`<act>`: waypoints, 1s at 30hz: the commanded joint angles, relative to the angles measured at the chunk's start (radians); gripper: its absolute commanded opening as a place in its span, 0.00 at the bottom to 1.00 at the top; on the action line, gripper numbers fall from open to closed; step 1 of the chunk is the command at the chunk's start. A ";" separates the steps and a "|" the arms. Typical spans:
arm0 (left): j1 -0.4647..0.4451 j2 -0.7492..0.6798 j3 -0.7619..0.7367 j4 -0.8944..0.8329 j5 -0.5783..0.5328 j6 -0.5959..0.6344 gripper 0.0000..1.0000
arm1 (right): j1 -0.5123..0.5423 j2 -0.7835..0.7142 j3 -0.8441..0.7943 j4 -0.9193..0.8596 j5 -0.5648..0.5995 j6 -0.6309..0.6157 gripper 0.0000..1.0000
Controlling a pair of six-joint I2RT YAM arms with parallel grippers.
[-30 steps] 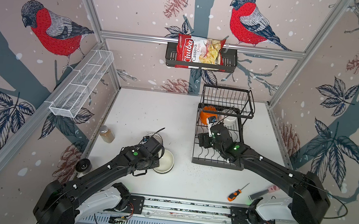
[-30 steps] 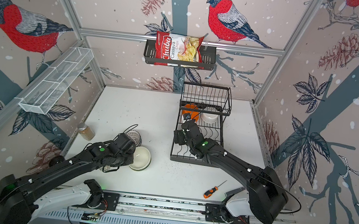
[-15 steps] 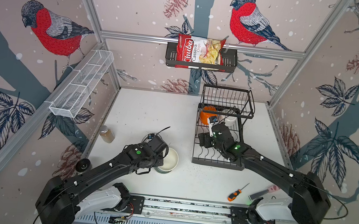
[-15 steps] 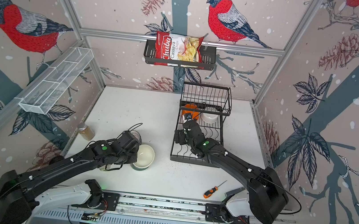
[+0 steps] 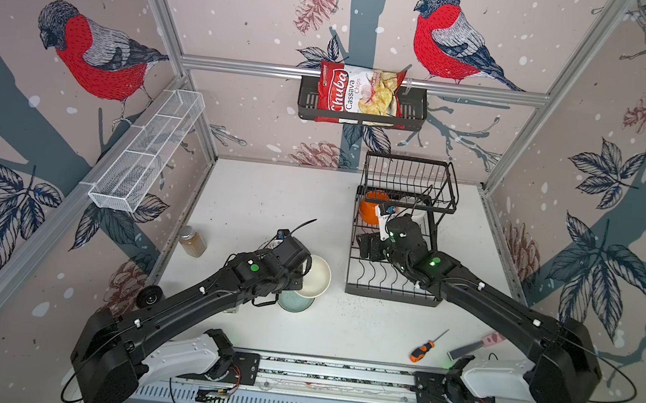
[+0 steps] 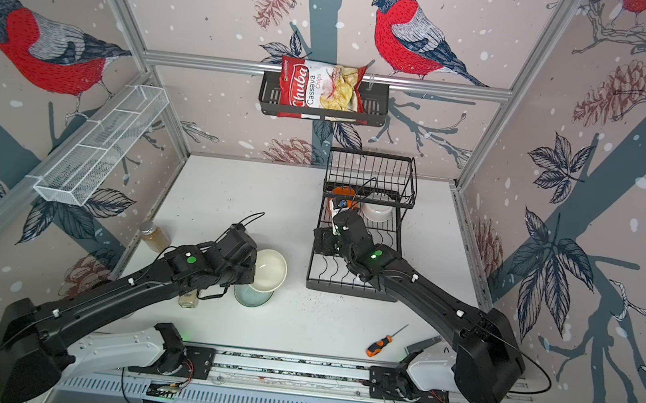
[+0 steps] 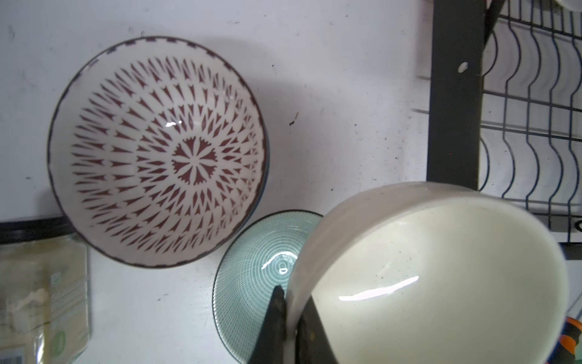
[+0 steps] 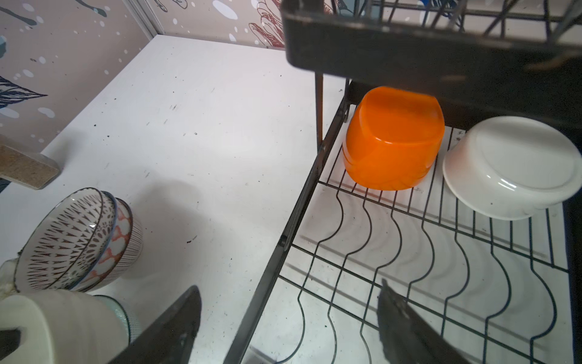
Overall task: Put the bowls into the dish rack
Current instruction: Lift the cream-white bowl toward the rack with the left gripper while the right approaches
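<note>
— Any writing you can read?

— Only on the snack bag (image 5: 360,92) in the black wall basket (image 5: 415,115). It is red with white letters: "Chuba Cassava Chips". The jar (image 7: 41,299) has a label, but it is too blurred to read.

— What is the left gripper doing?

— The left gripper (image 7: 293,327) is pinched tight on the rim of the cream bowl (image 7: 441,283), one finger inside and one outside. The bowl is tilted, partly over the pale green bowl (image 7: 252,277), and is just beside the dish rack (image 5: 389,296).

— And the right one?

— The right gripper (image 8: 289,286) has its fingers spread wide with nothing between them. It is at the left edge of the rack's lower tier. I cannot tell whether it touches the wires.

— Where are the other bowls?

— The orange bowl (image 8: 393,138) and the white bowl (image 8: 510,167) lie upside down, side by side. They are at the back of the lower tier, under the upper basket. Three patterned bowls (image 8: 78,239) stand stacked on the table (image 5: 270,204), near the green one.
</note>
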 commanded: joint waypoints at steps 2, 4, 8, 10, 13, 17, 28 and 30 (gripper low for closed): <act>-0.010 0.019 0.031 0.115 -0.007 0.033 0.00 | -0.001 -0.003 0.026 -0.044 -0.016 -0.001 0.87; -0.013 0.039 0.048 0.144 -0.003 0.054 0.00 | -0.001 -0.002 0.038 -0.062 -0.012 0.000 0.86; -0.012 0.086 0.092 0.201 0.009 0.096 0.00 | -0.001 -0.014 0.065 -0.098 -0.002 0.010 0.86; -0.012 0.117 0.111 0.227 0.018 0.114 0.00 | -0.001 -0.027 0.074 -0.115 0.008 0.010 0.85; -0.012 0.176 0.148 0.241 0.019 0.142 0.00 | -0.001 -0.054 0.082 -0.135 0.023 0.007 0.85; -0.012 0.244 0.162 0.276 -0.002 0.171 0.00 | -0.003 -0.090 0.077 -0.140 0.021 0.003 0.85; -0.012 0.438 0.318 0.384 0.014 0.240 0.00 | -0.003 -0.081 0.106 -0.217 -0.016 0.019 0.83; -0.012 0.481 0.357 0.374 0.026 0.245 0.00 | -0.003 -0.081 0.107 -0.227 -0.019 0.025 0.82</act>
